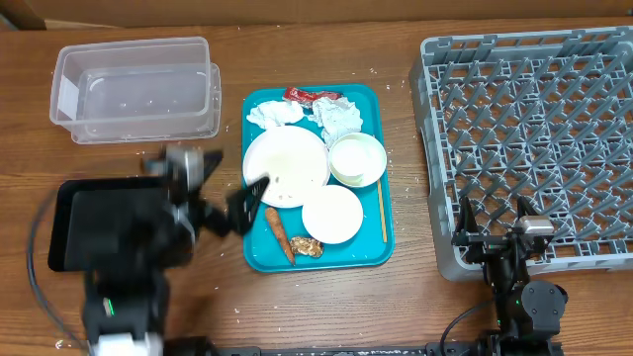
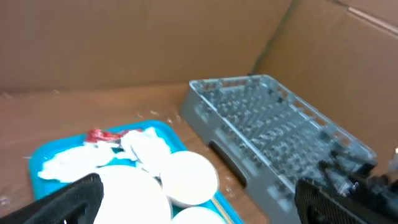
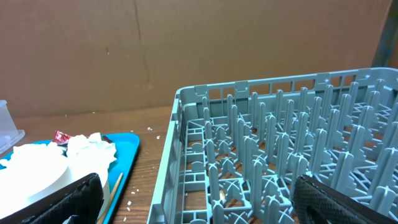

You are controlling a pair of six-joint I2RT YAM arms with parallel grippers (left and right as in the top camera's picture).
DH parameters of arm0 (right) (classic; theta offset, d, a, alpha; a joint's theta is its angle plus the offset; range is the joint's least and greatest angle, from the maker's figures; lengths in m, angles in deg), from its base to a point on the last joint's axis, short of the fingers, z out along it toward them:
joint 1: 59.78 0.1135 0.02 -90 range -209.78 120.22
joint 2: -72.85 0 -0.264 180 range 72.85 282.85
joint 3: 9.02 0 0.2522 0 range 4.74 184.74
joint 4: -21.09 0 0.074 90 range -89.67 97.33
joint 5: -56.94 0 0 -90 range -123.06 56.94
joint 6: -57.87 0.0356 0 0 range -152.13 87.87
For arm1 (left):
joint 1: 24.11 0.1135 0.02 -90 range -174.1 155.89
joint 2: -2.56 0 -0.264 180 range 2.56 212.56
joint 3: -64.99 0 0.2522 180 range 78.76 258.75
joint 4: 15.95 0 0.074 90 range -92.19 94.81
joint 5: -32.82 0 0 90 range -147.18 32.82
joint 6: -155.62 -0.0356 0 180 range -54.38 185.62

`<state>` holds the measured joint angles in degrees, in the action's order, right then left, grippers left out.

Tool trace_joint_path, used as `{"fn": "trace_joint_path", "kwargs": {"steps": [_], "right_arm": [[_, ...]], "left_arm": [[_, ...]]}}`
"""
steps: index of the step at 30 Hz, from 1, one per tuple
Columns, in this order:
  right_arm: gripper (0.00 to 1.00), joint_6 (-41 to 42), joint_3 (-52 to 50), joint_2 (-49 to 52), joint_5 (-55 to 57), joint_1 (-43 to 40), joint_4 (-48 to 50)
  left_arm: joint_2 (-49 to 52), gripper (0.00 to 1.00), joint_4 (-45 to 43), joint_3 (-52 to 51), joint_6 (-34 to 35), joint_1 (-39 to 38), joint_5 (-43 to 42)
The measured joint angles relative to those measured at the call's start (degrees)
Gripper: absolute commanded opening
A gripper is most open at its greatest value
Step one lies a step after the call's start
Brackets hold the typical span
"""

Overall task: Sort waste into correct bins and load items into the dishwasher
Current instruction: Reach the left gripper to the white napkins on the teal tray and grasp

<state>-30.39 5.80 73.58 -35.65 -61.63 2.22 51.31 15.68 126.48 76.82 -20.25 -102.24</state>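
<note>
On the teal tray (image 1: 366, 252) a wooden stick (image 1: 382, 213) flanks the small bowl (image 1: 331, 215); both jaws wide, empty.

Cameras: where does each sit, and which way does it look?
Overhead: above the table, looking down on teal tray, dish rack, left arm, right arm.
Left wrist: on the left arm, facing across the tray toward the rack; left end effector open below.
Right wrist: on the right arm, facing over the rack; right end effector open below.
Both wrist views share tray and rack.
</note>
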Motion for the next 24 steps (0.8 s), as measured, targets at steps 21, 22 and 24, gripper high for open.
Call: {"fn": "trace_joint_path", "kwargs": {"steps": [21,22,24], "right_arm": [[1.00,0.0,0.0,0.0,0.0,0.0,0.0],[1.00,0.0,0.0,0.0,0.0,0.0,0.0],[1.00,0.0,0.0,0.0,0.0,0.0,0.0]], "left_arm": [[46.4,1.00,35.3,55.1,-2.8,-17.2,14.1],[47.6,1.00,36.7,57.2,-3.4,-18.6,18.4],[49.3,1.00,37.0,59.4,-4.4,-20.7,25.5]]}}
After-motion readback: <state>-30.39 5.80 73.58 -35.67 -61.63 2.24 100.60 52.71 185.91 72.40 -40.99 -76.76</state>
